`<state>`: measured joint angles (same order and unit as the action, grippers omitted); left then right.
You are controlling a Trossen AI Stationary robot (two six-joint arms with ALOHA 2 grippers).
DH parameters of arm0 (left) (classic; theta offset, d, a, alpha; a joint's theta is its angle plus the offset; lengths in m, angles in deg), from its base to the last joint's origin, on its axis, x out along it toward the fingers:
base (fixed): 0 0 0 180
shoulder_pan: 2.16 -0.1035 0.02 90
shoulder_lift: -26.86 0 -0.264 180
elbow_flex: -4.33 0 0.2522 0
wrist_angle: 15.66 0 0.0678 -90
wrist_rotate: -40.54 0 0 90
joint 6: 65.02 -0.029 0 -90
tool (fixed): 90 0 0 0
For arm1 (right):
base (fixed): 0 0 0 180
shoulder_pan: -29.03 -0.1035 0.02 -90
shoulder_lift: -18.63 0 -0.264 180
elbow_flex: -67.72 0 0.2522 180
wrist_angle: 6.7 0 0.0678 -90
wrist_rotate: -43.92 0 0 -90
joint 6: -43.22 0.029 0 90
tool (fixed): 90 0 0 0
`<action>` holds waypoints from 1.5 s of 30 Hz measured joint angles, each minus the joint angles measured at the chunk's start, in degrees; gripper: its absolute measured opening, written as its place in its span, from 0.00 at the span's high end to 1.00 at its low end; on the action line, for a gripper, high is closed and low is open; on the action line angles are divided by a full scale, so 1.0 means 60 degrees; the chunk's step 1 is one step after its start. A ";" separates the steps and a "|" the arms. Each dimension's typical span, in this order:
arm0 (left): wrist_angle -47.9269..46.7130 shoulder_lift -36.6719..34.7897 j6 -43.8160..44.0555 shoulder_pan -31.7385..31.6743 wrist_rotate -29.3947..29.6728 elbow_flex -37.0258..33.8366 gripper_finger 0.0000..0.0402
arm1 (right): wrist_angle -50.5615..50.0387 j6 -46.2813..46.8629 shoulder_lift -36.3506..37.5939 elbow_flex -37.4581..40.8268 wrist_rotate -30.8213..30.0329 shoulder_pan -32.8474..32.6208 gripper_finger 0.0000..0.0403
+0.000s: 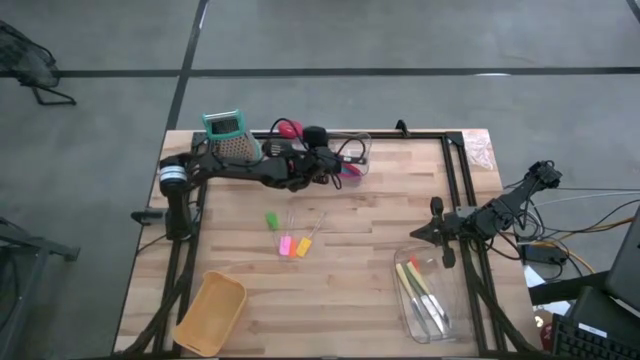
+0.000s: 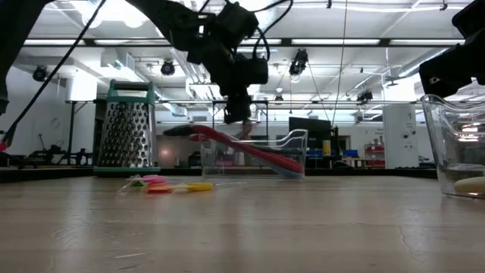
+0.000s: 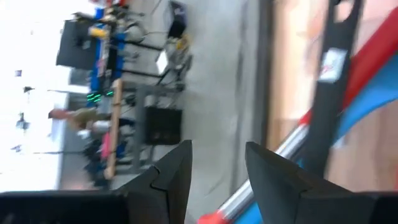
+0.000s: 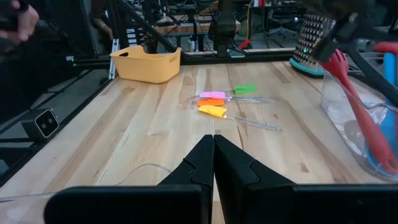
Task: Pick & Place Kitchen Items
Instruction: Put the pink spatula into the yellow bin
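Note:
My left gripper (image 1: 333,166) hangs open over the clear bin (image 2: 292,155) at the table's far middle; it shows above the bin in the low view (image 2: 237,114). In the bin lie a red utensil (image 2: 250,152), a blue one (image 3: 373,93) and a black ladle handle (image 3: 333,74), slanting against the bin's wall. Nothing is between the left fingers (image 3: 217,168). My right gripper (image 1: 432,232) is shut and empty at the right side, beside a second clear bin (image 1: 440,320) that holds yellow- and green-handled tools (image 1: 412,282). Green (image 1: 271,220), pink (image 1: 286,243) and orange (image 1: 302,247) pieces lie flat on the table's middle.
The teal-topped metal grater (image 1: 228,135) stands at the far left beside my left arm. A tan bin (image 1: 212,312) sits at the near left corner. A black frame rail (image 1: 465,180) runs along the far and right edges. Bare wood lies between the small pieces and the right bin.

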<state>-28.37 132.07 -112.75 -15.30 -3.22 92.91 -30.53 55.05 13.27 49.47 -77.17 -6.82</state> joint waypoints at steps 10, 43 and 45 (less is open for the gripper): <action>-0.3338 -0.2618 0.1873 0.0308 -0.0414 0.0185 0.61 | -0.0001 0.0000 0.0003 0.0000 -0.0002 -0.0002 0.98; -0.5171 -0.5415 0.9289 0.2719 -0.5016 -0.2209 0.61 | 0.0003 0.0000 0.0000 0.0000 -0.0002 0.0000 0.98; -0.5174 -0.5314 0.9378 0.2746 -0.5014 -0.2210 0.61 | -0.0001 0.0000 0.0000 0.0000 -0.0002 -0.0001 0.98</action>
<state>-59.41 100.18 -56.48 1.18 -33.31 79.65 -30.53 55.05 13.27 49.47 -77.18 -6.82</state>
